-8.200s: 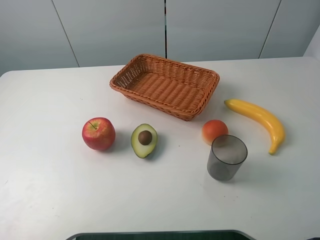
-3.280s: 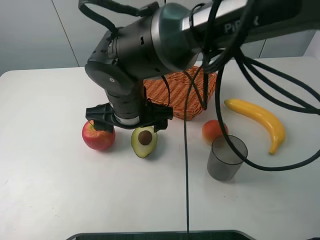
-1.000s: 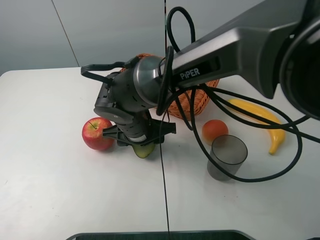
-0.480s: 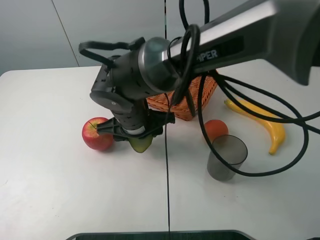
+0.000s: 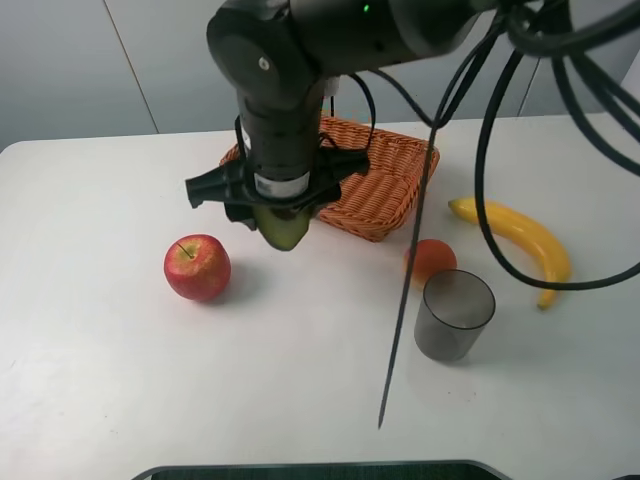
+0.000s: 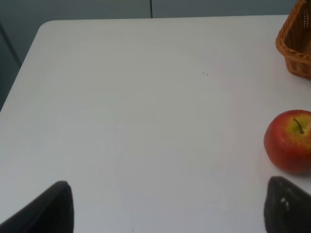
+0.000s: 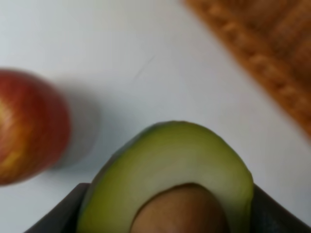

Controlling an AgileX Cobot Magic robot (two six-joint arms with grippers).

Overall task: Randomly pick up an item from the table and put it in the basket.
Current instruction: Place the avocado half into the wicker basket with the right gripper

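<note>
the right arm reaches across the middle of the high view, its thick dark wrist pointing straight down between the apple (image 5: 197, 267) and the basket (image 5: 385, 195). the right pincer (image 5: 280, 222) is clenched on the avocado (image 5: 284, 231), which hangs from it clear of the worktop (image 5: 120, 380), just in front of the basket's near rim and apart from the apple. from above only the avocado's lower green tip shows under the wrist; its cut face is hidden there

the right wrist view shows that face: yellow-green flesh (image 7: 170, 165) with the brown pit (image 7: 180, 208), gripped between two dark fingers (image 7: 58, 213) at either side. below it lie the blurred apple (image 7: 29, 126) on white worktop and the basket's weave (image 7: 262, 58)

the left wrist view shows the left pincer (image 6: 167, 194) released, its two dark fingers (image 6: 53, 208) wide apart with only bare worktop between them. it looks along the worktop at the apple (image 6: 290, 141) and one corner of the basket (image 6: 296, 46)

only the high view shows the banana (image 5: 520, 240), the small orange fruit (image 5: 428, 257) and the grey cup (image 5: 453, 315), all resting on the worktop's right side, the fruit just behind the cup
</note>
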